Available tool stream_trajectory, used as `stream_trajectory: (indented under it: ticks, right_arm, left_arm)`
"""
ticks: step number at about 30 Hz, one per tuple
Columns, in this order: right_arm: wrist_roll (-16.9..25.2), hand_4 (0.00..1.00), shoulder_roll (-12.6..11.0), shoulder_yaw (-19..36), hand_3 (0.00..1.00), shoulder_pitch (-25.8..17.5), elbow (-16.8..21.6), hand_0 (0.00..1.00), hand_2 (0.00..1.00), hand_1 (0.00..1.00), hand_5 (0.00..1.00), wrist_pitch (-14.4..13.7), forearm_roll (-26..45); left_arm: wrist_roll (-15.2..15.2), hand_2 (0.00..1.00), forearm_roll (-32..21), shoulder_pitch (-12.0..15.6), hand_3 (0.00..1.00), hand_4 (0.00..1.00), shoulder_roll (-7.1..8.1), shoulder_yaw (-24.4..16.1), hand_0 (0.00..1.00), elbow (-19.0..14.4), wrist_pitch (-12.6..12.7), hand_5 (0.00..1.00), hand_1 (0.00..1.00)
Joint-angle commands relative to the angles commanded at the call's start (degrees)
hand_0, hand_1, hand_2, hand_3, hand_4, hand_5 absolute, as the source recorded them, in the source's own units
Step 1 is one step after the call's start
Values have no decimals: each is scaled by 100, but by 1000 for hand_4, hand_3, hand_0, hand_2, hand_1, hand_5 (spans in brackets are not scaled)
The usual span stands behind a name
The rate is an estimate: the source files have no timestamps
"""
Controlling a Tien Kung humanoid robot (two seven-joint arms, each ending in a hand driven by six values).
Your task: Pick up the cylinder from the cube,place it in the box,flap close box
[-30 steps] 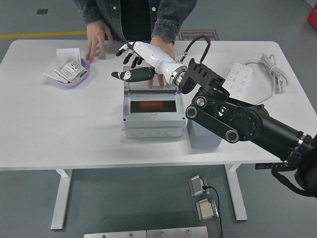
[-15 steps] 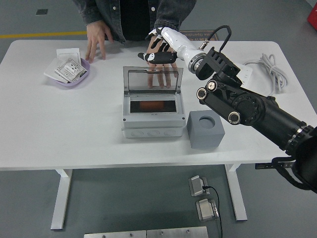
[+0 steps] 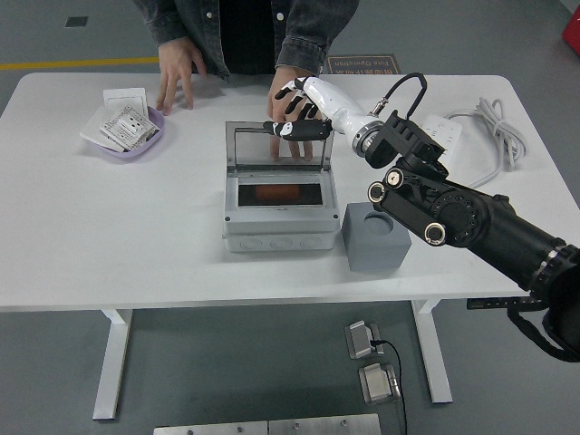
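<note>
- Right robot hand [image 3: 295,111] hovers released, fingers spread, at the upright clear lid [image 3: 277,147] of the box [image 3: 279,207].
- Orange cylinder [image 3: 279,193] lies inside.
- Grey cube [image 3: 375,236] stands beside.

The robot's right hand [image 3: 292,107], white with black fingertips, is hovering at the top edge of the raised clear lid [image 3: 278,146] of the grey plastic box [image 3: 280,222], fingers spread and holding nothing. An orange cylinder [image 3: 279,194] is lying inside the box. The grey foam cube [image 3: 375,237] with a round hole in its top is sitting just beside the box. A person across the white table [image 3: 109,227] is resting both hands on it, one hand [image 3: 294,113] behind the lid, the other hand [image 3: 176,72] near a purple tray of packets [image 3: 125,130]
</note>
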Motion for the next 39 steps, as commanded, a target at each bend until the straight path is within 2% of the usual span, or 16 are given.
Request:
stream_trajectory:
  ticks: [9,28,39]
  right_arm:
    - [67,820,-228,-127,727,-251,555,538,605,475,502,63,-50]
    - [188,816,-632,-243,726,-600,1312,516,605,471,498,244,-238]
    - [259,820,-799,-32,734,-790,1706,491,604,468,502,313,-394]
  left_arm:
    - [-13,651,-19,25,671,748,-12,29,640,0,-5,301,671]
    - [-2,651,-24,43,669,747,-22,22,640,0,-2,301,672]
    - [8,651,-19,52,670,747,-53,34,640,0,-15,300,673]
